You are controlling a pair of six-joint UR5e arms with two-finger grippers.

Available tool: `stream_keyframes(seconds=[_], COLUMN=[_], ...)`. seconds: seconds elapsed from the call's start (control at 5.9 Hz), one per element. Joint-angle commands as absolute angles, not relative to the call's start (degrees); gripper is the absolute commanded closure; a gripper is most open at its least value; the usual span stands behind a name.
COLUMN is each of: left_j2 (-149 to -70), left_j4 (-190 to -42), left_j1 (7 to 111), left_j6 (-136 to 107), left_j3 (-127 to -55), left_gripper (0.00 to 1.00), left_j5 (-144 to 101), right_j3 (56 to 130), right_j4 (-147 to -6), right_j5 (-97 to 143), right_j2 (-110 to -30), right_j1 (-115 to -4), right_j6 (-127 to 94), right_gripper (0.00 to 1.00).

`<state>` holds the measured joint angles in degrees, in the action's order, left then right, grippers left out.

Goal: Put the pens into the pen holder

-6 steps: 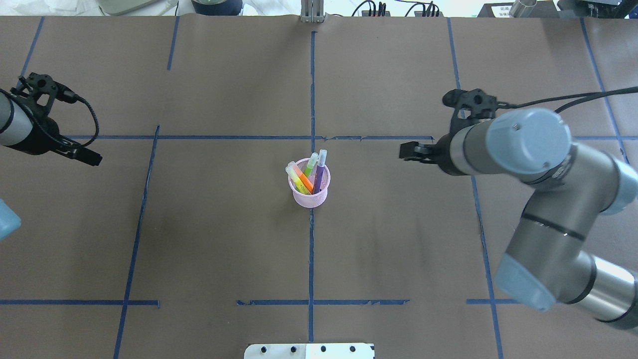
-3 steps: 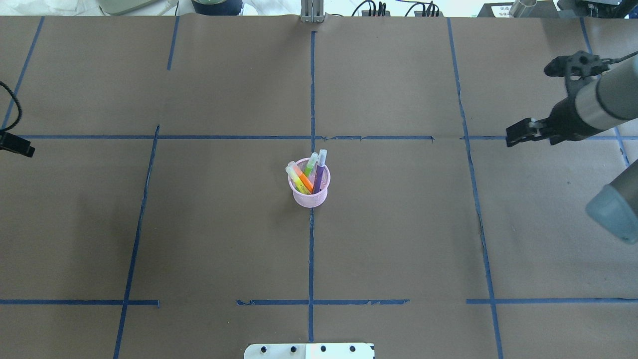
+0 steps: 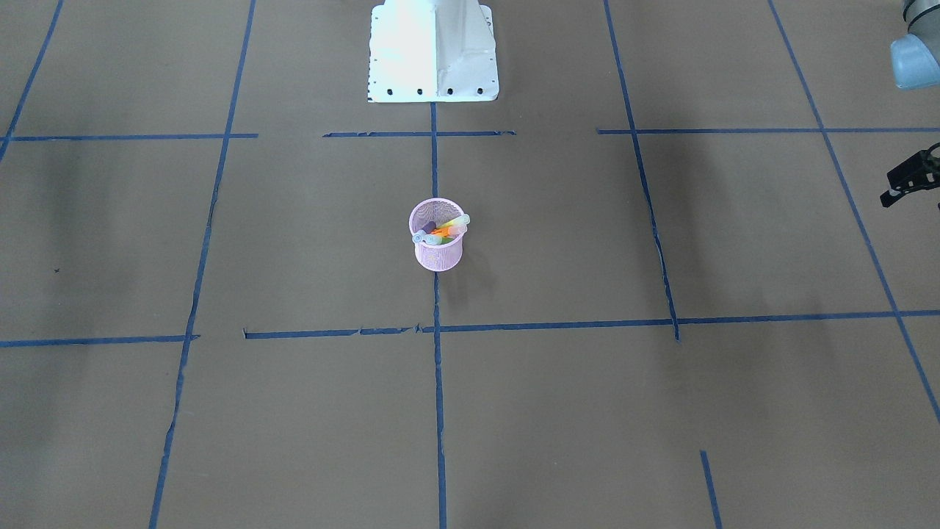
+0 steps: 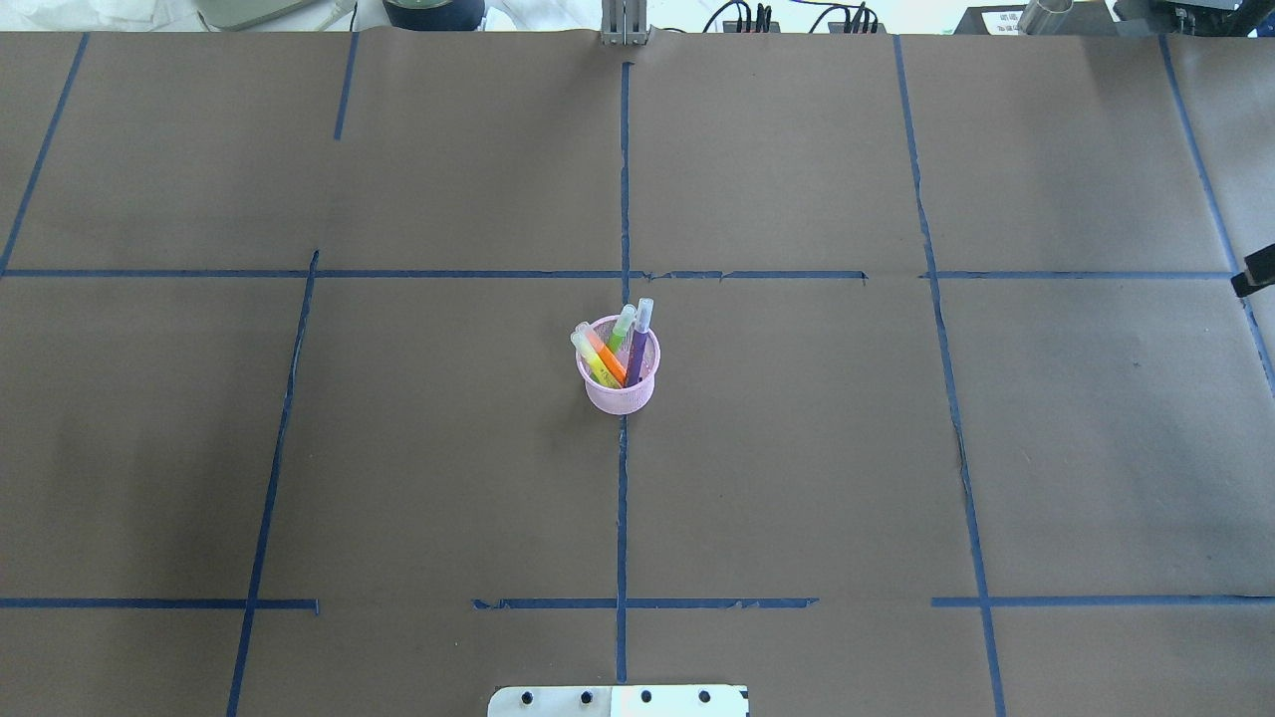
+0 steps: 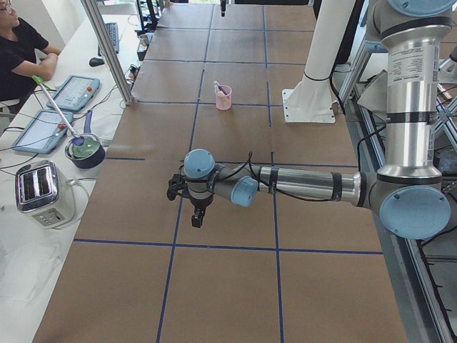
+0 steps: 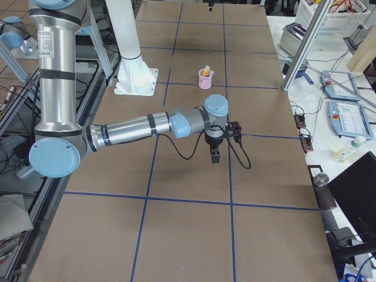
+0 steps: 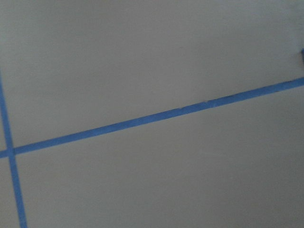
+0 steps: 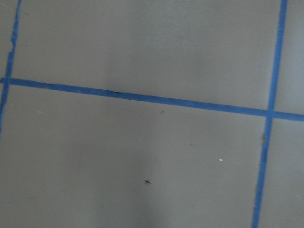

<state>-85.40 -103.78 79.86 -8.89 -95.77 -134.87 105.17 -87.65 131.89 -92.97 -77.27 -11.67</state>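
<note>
The pink mesh pen holder (image 4: 620,396) stands upright at the table's centre, also in the front-facing view (image 3: 438,257) and both side views (image 5: 223,98) (image 6: 205,79). The purple pen (image 4: 637,354), orange pen (image 4: 608,362) and green pen (image 4: 623,327) stand inside it, cap ends up. My left gripper (image 5: 197,216) hangs over bare table far to the holder's left; I cannot tell its state. Only the tip of my right gripper (image 4: 1253,283) shows at the overhead view's right edge, far from the holder (image 6: 215,156). I cannot tell its state. Both wrist views show only paper and tape.
Brown paper with blue tape lines (image 4: 623,179) covers the table. The white robot base plate (image 4: 618,700) sits at the near edge. A black part of the left wrist (image 3: 910,180) shows at the front-facing view's right edge. A toaster (image 5: 43,191) and tablets lie beside the table.
Both arms have swung outward from the centre. The left arm has left the overhead view and the right is almost out of it. The holder and pens have not moved.
</note>
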Motion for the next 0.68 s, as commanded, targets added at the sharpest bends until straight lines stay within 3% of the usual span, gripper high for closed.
stream_keyframes(seconds=[0.0, 0.51], left_j2=[-86.3, -86.49], left_j4=[-88.86, -85.96], left_j1=[88.02, 89.56], left_j6=[6.24, 6.33], left_j3=[-95.97, -97.03], left_gripper=[0.0, 0.0], left_j5=[-135.09, -135.17], right_j3=[104.85, 102.33], right_j4=[-94.03, -93.52], right_j5=[132.19, 132.01], right_j2=[-93.95, -94.74], right_j1=[-80.94, -81.39], right_j6=[-1.86, -1.94], right_gripper=[0.0, 0.0])
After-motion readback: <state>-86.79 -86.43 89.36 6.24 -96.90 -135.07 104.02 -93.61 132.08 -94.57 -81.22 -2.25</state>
